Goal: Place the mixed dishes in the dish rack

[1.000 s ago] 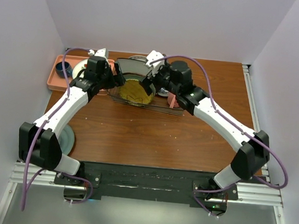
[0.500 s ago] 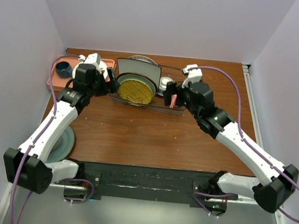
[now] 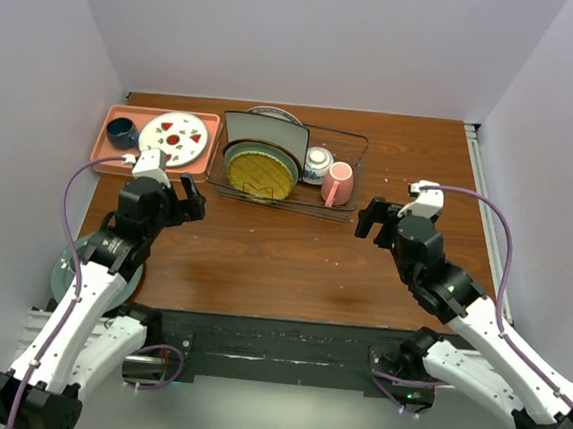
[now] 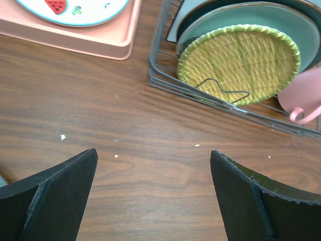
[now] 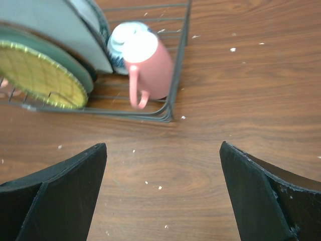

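Observation:
The dark wire dish rack stands at the back middle. In it, on edge, are a white square plate, a green round plate and a yellow woven disc. At its right end sit a small blue-and-white bowl and the pink mug, which stands upside down. A round plate's rim shows behind the rack. My left gripper hangs open over bare wood left of the rack's front. Right of the rack's front, my right gripper is open, holding nothing.
A salmon-pink tray at the back left holds a white plate with red marks and a small dark blue cup. A pale greyish-green round plate lies at the near left edge, partly under my left arm. White crumbs dot the wood.
Both arms have drawn back from the rack toward the near edge. Both grippers have opened wider. The mug, bowl and tray plate, hidden before by the arms, are now in view.

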`<state>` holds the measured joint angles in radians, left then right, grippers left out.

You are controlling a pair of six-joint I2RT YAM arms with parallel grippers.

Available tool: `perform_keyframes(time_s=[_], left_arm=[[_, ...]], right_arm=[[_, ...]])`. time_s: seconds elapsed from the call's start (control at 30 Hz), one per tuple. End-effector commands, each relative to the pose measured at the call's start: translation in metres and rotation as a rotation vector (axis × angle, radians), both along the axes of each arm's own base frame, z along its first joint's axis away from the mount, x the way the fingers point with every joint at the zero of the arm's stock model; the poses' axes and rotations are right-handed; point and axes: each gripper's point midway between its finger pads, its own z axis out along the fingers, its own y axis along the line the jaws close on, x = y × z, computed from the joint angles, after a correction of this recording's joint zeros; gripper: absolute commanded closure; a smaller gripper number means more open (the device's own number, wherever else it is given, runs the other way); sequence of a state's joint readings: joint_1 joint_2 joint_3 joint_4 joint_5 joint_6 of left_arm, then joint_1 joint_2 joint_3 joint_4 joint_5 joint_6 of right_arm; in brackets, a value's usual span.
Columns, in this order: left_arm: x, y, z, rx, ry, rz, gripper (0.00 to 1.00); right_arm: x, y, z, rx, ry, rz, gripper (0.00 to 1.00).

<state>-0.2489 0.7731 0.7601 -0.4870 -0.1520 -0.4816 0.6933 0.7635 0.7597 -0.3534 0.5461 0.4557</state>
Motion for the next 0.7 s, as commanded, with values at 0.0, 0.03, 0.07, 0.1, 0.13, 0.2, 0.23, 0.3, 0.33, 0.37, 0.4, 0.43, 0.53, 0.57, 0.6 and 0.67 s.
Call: perform_keyframes(time_s=[0.0,0.03,0.07,0.1,0.13,0.2,0.23,0.3,0.33,0.37,0.4,0.43,0.53,0.57,0.6,0.67], left_arm=[[0.001,0.014,0.004,0.039,-0.057,0.056,0.00],[0.001,0.015,0.004,0.041,-0.058,0.058,0.00],[0.001,0.015,0.004,0.038,-0.057,0.058,0.00],[0.001,0.014,0.004,0.034,-0.059,0.058,0.00],[0.002,0.013,0.005,0.031,-0.061,0.049,0.00],[0.002,0.011,0.005,0.026,-0.062,0.045,0.00],[0.003,0.011,0.006,0.024,-0.063,0.044,0.00],[0.004,0.010,0.005,0.025,-0.060,0.042,0.00],[0.004,0.010,0.005,0.025,-0.058,0.040,0.00],[0.005,0.009,0.004,0.027,-0.055,0.036,0.00],[0.005,0.009,0.004,0.030,-0.055,0.031,0.00],[0.006,0.008,0.004,0.031,-0.055,0.026,0.00],[0.008,0.007,0.002,0.040,-0.049,0.015,0.00],[0.008,0.007,0.001,0.039,-0.047,0.019,0.00],[0.008,0.009,0.001,0.040,-0.046,0.027,0.00],[0.008,0.009,0.004,0.041,-0.051,0.031,0.00]], right_arm=[[0.000,-0.021,0.003,0.026,-0.015,-0.130,0.01],[-0.001,-0.024,0.002,0.018,-0.011,-0.142,0.01],[-0.001,-0.024,0.002,0.014,-0.009,-0.143,0.01],[-0.001,-0.026,0.001,0.009,-0.006,-0.149,0.01],[-0.002,-0.027,0.001,0.006,-0.004,-0.153,0.01],[-0.002,-0.028,-0.002,0.001,0.000,-0.164,0.01],[-0.002,-0.029,-0.003,-0.003,0.002,-0.165,0.01],[-0.003,-0.033,-0.005,-0.006,0.007,-0.183,0.01],[-0.003,-0.033,-0.006,-0.007,0.009,-0.186,0.01],[-0.003,-0.034,-0.008,-0.010,0.011,-0.190,0.01],[-0.003,-0.035,-0.008,-0.010,0.012,-0.194,0.01],[-0.003,-0.035,-0.008,-0.011,0.011,-0.195,0.01],[-0.002,-0.037,-0.010,-0.026,0.013,-0.210,0.01],[-0.002,-0.038,-0.009,-0.024,0.012,-0.215,0.01],[-0.002,-0.039,-0.010,-0.025,0.012,-0.221,0.01],[-0.002,-0.039,-0.009,-0.020,0.011,-0.226,0.01]])
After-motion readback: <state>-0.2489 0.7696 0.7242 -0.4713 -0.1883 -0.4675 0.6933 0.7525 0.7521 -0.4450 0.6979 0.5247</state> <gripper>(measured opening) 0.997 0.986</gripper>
